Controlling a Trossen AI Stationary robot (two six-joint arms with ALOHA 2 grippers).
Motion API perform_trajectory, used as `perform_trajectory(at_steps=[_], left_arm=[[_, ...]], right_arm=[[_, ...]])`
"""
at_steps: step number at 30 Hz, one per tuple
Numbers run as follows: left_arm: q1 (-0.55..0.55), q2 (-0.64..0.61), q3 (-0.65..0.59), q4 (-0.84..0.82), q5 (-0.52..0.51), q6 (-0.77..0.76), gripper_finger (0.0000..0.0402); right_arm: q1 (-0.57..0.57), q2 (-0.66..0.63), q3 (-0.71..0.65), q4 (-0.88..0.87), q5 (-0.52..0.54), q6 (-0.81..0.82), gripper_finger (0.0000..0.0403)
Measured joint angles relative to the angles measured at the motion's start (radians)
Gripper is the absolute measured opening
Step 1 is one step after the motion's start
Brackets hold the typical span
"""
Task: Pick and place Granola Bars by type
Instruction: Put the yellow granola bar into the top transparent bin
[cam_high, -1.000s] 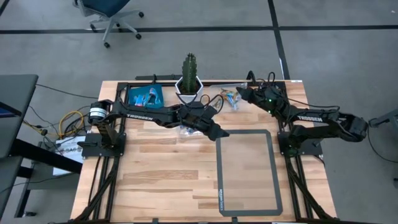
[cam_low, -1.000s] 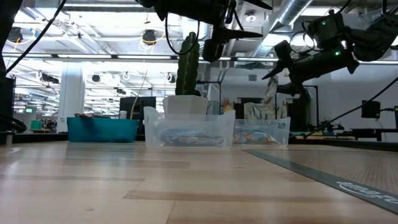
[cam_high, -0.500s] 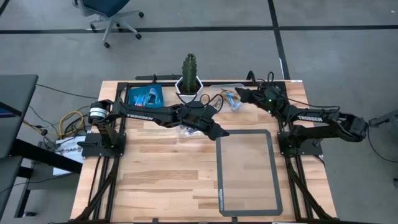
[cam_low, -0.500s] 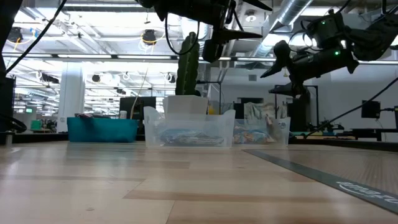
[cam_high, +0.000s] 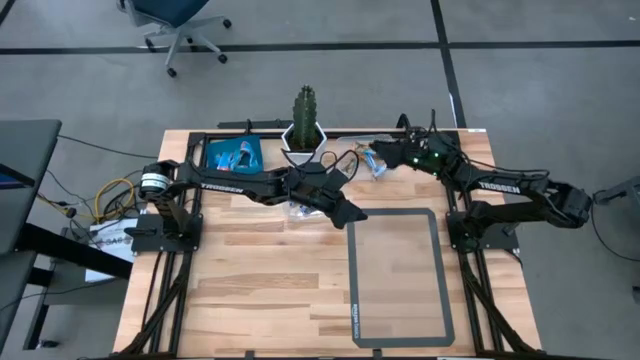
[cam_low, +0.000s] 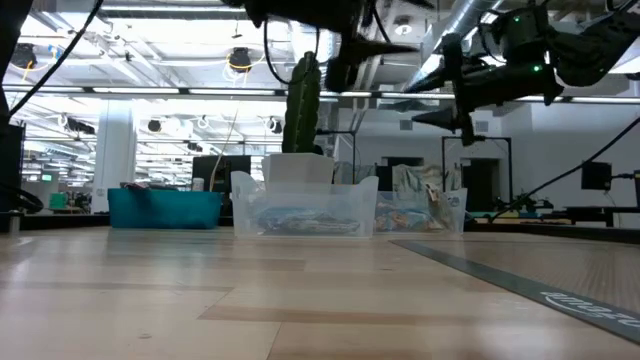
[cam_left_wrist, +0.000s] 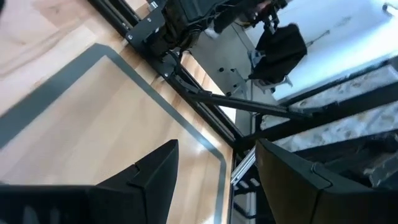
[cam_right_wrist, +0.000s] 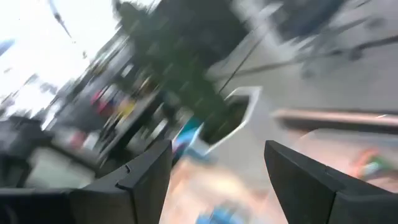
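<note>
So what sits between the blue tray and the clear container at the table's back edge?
In the high view, a cactus in a white pot stands between the blue tray and the clear container; the left gripper hovers nearer the table's middle.

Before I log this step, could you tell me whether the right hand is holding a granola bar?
No, the right hand is open, with nothing between its fingers.

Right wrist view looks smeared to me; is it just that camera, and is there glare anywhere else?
Right wrist view: heavy motion blur, the cactus pot only a streak, though the right tool shows open. Left wrist view: sharp on the grey-bordered mat, washed out white in one corner. Low view: bright ceiling lights behind, arms dark against them. High view: even, clear.
</note>
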Motion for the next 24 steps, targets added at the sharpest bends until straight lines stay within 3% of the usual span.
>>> perform_trajectory(at_steps=[3, 5, 10, 14, 20, 24], left_arm=[[-0.007, -0.040, 0.000, -0.032, -0.003, 0.060, 0.0206], [-0.014, -0.080, 0.000, -0.079, -0.038, 0.103, 0.0206], [-0.049, -0.216, -0.039, -0.251, -0.304, 0.202, 0.0206], [-0.082, -0.315, -0.107, -0.291, -0.493, 0.228, 0.0206], [-0.092, -0.408, -0.253, -0.253, -0.487, 0.198, 0.0206], [-0.092, -0.424, -0.326, -0.184, -0.438, 0.139, 0.0206]], right_arm=[[0.003, -0.027, -0.013, -0.002, -0.145, -0.025, 0.0249], [0.020, -0.076, -0.035, 0.002, -0.172, -0.026, 0.0249], [0.084, -0.263, -0.130, -0.007, -0.100, -0.026, 0.0249], [0.152, -0.399, -0.189, -0.047, -0.058, -0.026, 0.0249], [0.239, -0.520, -0.196, -0.257, 0.092, -0.020, 0.0249], [0.275, -0.529, -0.196, -0.393, 0.216, 0.121, 0.0249]])
